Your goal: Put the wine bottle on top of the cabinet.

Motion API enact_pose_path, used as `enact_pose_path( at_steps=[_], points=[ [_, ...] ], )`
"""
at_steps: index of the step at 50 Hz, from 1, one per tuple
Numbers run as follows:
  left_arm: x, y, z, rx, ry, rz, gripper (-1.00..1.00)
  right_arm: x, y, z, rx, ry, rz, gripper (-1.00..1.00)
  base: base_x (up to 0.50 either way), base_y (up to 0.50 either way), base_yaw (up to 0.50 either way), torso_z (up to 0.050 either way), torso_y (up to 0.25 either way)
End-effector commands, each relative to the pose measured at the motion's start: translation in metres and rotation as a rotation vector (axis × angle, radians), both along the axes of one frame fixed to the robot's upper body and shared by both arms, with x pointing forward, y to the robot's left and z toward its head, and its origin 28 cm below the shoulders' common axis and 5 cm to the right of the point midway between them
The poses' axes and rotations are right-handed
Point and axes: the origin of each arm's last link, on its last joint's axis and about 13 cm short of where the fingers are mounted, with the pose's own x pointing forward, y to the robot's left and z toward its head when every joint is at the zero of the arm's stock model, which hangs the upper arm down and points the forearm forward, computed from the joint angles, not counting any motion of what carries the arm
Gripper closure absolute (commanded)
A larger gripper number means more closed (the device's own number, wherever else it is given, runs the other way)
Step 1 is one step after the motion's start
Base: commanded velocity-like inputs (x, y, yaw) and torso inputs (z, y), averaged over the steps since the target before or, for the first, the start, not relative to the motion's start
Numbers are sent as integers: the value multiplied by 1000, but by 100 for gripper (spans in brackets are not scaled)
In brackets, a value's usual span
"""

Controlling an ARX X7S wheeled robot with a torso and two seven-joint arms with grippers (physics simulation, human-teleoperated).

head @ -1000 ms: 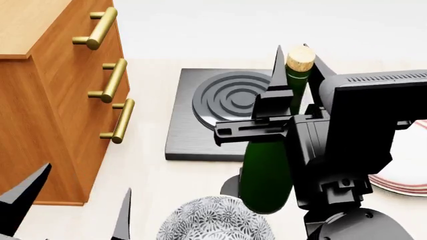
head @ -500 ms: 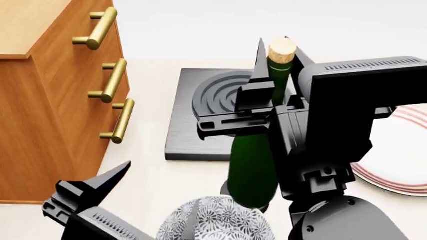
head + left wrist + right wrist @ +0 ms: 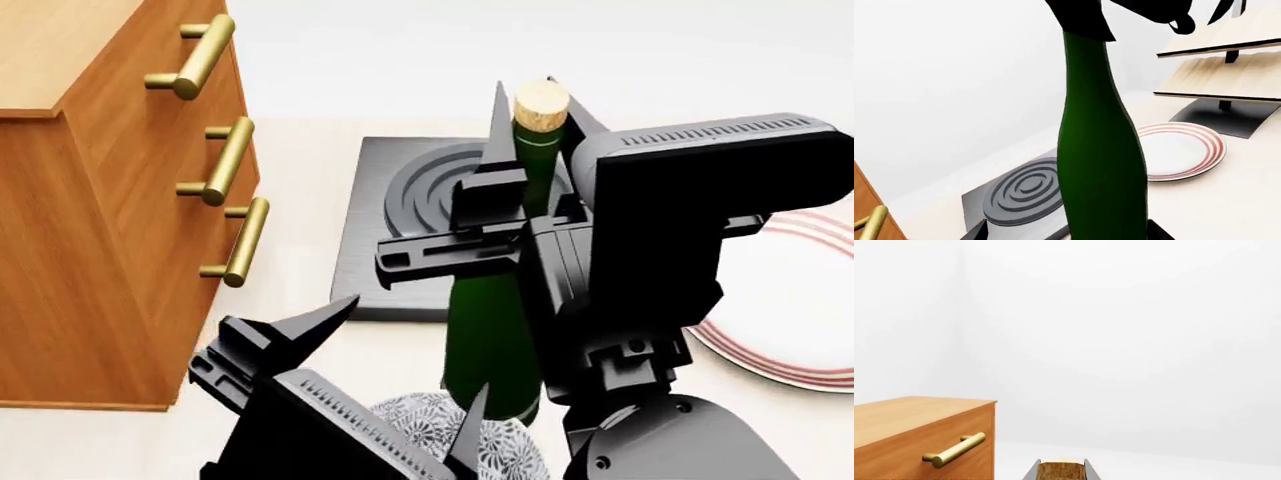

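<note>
The wine bottle (image 3: 487, 340), dark green with a tan cork, hangs upright above the counter. My right gripper (image 3: 537, 125) is shut on its neck just under the cork. In the right wrist view the cork (image 3: 1061, 470) sits between the two fingers of the right gripper (image 3: 1061, 474). My left gripper (image 3: 400, 365) is open, low beside the bottle's lower body. In the left wrist view the bottle (image 3: 1101, 150) shows just beyond its spread fingers. The cabinet (image 3: 107, 200) stands at the left, its light top (image 3: 54, 50) higher; it also shows in the right wrist view (image 3: 907, 440).
A black hob plate (image 3: 400, 220) lies behind the bottle. A red-rimmed white plate (image 3: 787, 320) lies at the right. A patterned bowl (image 3: 400, 418) sits below the bottle, mostly hidden by my left arm. A pale slanted rack (image 3: 1227, 65) stands beyond the plate (image 3: 1181, 150).
My right gripper has carried the bottle leftwards toward the cabinet. My left gripper has come up from the lower left and now stands open just short of the bottle's lower body.
</note>
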Motion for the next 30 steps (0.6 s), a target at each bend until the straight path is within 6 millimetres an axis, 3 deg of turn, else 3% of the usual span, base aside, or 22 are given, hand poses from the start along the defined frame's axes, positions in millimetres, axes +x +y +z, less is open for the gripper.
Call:
enact_pose_path(
  at_steps=[1,18,30],
  points=[
    [4,-13,10,-92,-4,-113,-100,2,-1,4,0,-35,-8,100,0,0,0,0,0],
    [19,-24,8,-112,22,-141,-100,-4,1,4,-1,-39,9,100,0,0,0,0,1],
    [41,-26,-13,-189,67,-131,-100,-7,1,8,-10,-55,15,100,0,0,0,1,1]
  ],
)
